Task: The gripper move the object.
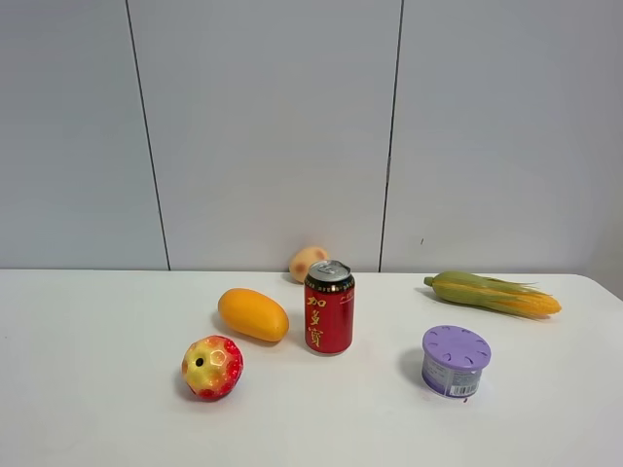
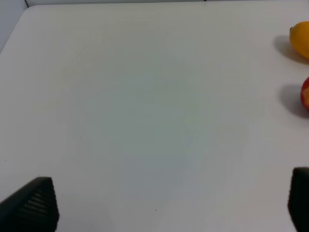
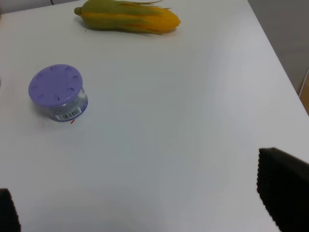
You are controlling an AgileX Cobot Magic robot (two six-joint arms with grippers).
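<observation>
From the high view the faceted fruit [image 1: 212,367] sits at 8 o'clock from the can [image 1: 329,306], near the mango [image 1: 253,314]; it may roll.

Left wrist: left claw [image 2: 169,205] open, empty.

Right wrist: right claw [image 3: 145,205] open, far away.

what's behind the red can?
A pale peach-coloured fruit sits behind the red can, near the wall. Its upper left part shows; the can's top covers its lower right, so whether they touch can't be told.

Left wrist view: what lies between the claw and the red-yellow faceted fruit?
Nothing: only bare white table lies between the open left claw and the red-yellow faceted fruit at the frame edge, beside the mango.
</observation>
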